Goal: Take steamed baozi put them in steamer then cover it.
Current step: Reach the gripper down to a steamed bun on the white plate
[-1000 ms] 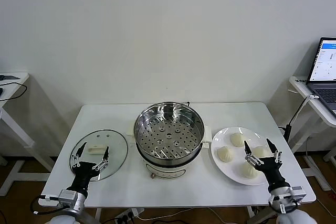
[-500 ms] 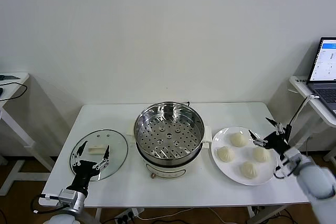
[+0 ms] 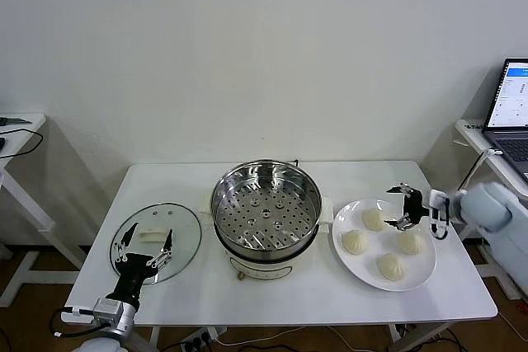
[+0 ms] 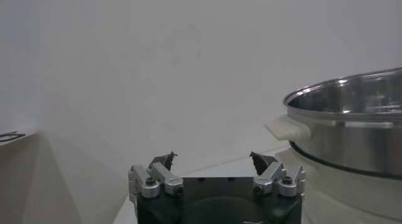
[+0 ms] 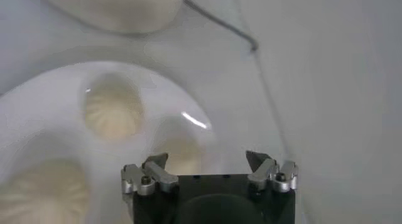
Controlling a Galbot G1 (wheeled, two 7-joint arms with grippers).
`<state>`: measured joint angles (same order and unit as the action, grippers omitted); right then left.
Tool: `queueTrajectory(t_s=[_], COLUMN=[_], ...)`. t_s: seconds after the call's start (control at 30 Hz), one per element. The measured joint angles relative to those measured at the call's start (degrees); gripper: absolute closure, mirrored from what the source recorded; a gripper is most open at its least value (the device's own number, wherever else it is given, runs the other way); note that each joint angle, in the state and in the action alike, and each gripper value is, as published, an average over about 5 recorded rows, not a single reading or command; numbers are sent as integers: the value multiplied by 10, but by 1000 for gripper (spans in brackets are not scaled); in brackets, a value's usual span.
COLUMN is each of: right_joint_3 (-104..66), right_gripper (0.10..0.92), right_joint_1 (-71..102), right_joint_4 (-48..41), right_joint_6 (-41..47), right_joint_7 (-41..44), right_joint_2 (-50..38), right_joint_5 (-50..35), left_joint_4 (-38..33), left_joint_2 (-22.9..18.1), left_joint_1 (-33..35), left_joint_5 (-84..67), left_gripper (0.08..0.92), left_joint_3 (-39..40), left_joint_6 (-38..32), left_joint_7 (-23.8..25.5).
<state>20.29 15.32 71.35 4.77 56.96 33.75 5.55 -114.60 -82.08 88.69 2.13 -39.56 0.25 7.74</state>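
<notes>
I have the right claw (image 3: 404, 206) up over the white plate (image 3: 418, 277) now, spread open and empty, hanging above the gap between the two far buns; a second ago it was higher up. All four buns (image 3: 373, 219) lie on the plate as before, none lifted. From the right wrist I look down on three buns ahead and to the left of the open fingers (image 5: 154, 165). The steamer (image 3: 266, 208) sits mid-table, its holed tray bare. The glass lid (image 3: 177, 224) lies flat at nine o'clock from it. My left claw (image 3: 144, 245) has not moved, parked open above the lid's near edge, touching nothing I can see.
</notes>
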Motion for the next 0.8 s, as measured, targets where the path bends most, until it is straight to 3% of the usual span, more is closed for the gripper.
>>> queueTrajectory(t_s=[0.33, 0.8], right_joint_3=[130, 168], right_gripper=[203, 203], right_joint_1=[-117, -145], right_joint_4=[-97, -186], right_joint_6=[7, 7], right_joint_7=[69, 88], right_joint_2=[61, 137], right_joint_5=[27, 75], left_joint_4=[0, 2], left_joint_2=[-5, -10], left_joint_1=[1, 3], left_joint_5=[1, 3], left_gripper=[177, 177], left_joint_3=[-2, -3], left_joint_6=[0, -2], left_joint_7=[-1, -2])
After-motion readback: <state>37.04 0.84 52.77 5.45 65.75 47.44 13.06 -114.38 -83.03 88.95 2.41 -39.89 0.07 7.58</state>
